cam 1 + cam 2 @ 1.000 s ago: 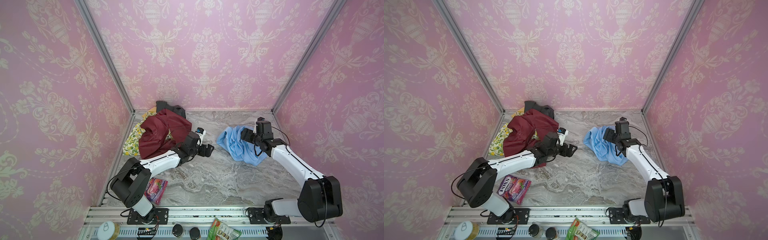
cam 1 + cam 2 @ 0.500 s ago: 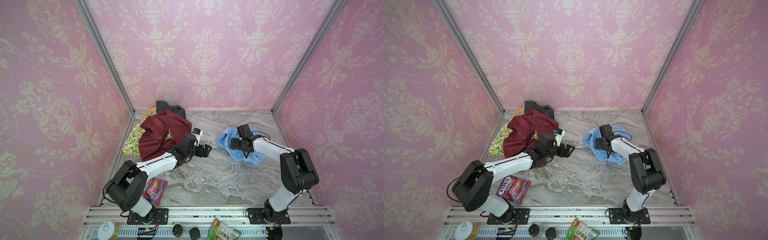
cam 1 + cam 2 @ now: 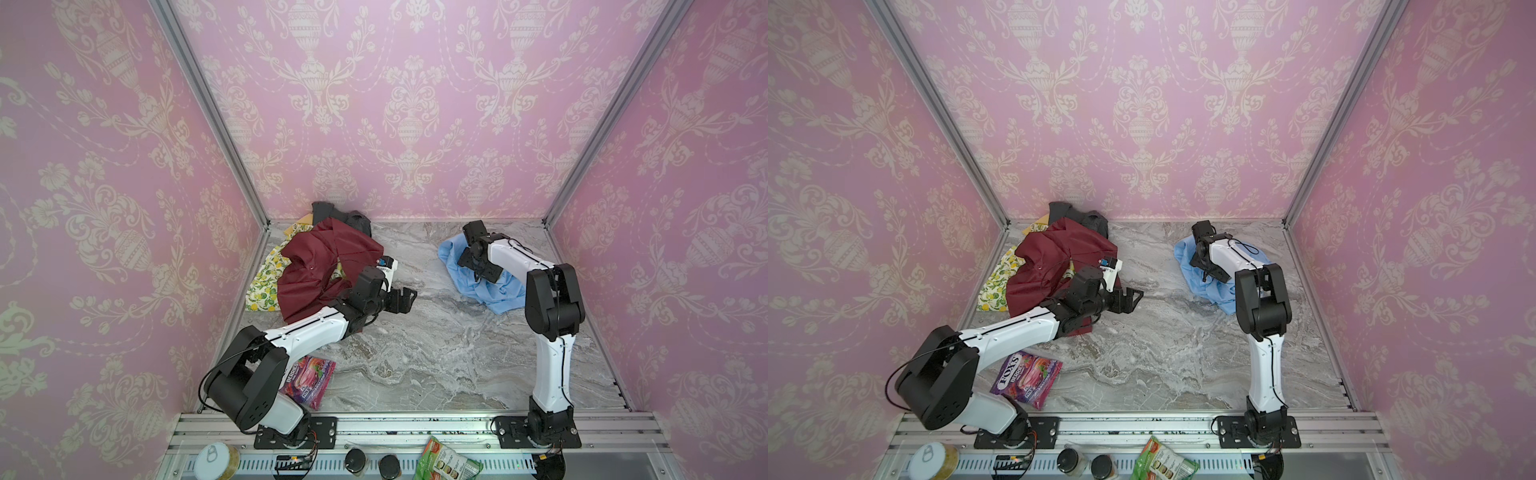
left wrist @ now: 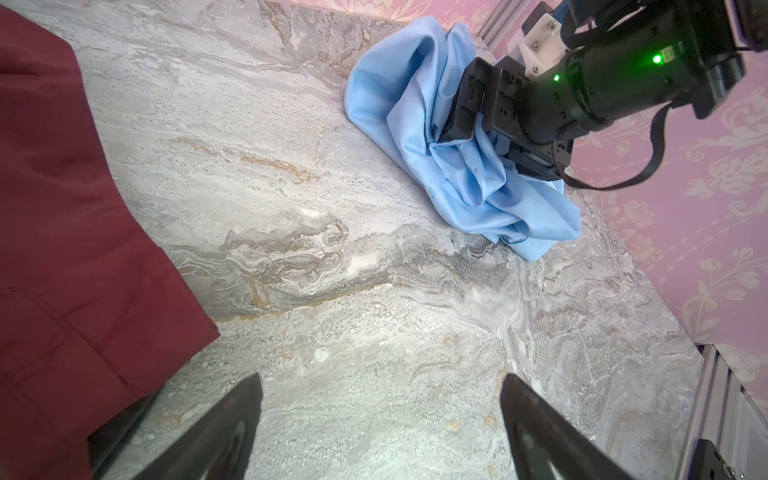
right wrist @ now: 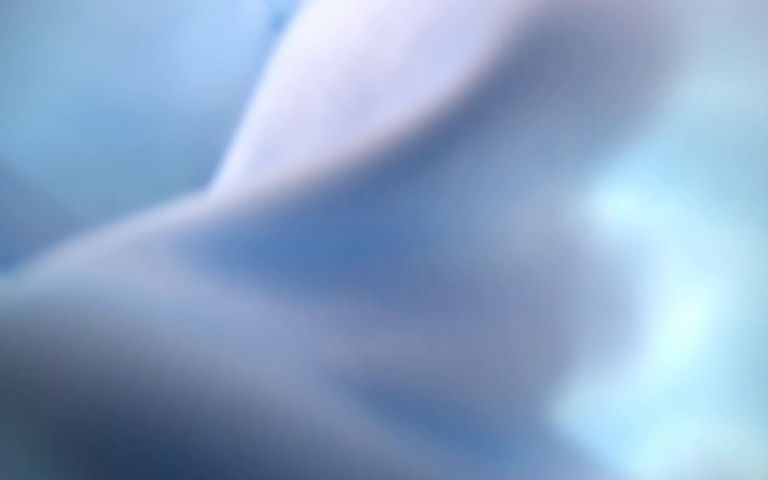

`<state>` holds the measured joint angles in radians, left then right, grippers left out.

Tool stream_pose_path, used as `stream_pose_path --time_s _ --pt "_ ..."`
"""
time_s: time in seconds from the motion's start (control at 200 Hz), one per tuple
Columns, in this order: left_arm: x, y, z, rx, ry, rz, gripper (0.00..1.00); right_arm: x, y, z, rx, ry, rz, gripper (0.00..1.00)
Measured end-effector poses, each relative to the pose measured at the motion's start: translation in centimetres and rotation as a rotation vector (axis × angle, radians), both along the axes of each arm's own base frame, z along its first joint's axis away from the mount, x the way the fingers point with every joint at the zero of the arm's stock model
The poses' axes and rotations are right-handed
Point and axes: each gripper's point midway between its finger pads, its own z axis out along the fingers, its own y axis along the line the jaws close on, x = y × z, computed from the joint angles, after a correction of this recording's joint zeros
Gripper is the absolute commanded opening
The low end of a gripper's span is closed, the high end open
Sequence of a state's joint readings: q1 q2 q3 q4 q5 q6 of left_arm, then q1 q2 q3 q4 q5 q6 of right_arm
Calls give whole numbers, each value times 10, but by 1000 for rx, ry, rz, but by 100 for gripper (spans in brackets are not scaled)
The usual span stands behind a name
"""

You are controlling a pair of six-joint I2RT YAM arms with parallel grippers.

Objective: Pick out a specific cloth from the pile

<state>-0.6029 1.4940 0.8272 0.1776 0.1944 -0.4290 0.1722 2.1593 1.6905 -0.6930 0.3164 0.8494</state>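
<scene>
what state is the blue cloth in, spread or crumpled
Crumpled: the blue cloth sits in heaped folds on the table, not laid flat.

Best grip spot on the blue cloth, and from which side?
The raised crumpled fold in the middle of the blue cloth, from above. It bunches up off the table there; the outer edges lie flat. The right pincer sits over that fold, jaws apart.

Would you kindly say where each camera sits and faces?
Top views: high in front, looking down on grey marble table, crumpled sky-blue cloth, maroon-topped pile; left arm, right arm show.
Left wrist: looks across table at cloth; open left gripper shows.
Right wrist: blurred against the cloth; no robot part shows.
Left wrist and top views share cloth, right gripper.
</scene>
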Motion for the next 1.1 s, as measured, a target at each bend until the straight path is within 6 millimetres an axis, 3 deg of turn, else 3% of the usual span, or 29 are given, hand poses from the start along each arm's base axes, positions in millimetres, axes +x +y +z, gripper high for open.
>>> stream_pose_path --time_s 0.16,0.33,0.595,1.101 --pt "2 4 2 -3 -4 10 91 9 -38 -5 70 0 -232 96" --pt "5 9 1 3 2 26 91 26 -60 -3 160 -47 -441 96" --pt "12 25 -4 19 27 66 91 63 -59 -1 247 -107 -624 96" --pt "15 38 -4 33 49 94 91 58 -66 -4 282 -143 -836 97"
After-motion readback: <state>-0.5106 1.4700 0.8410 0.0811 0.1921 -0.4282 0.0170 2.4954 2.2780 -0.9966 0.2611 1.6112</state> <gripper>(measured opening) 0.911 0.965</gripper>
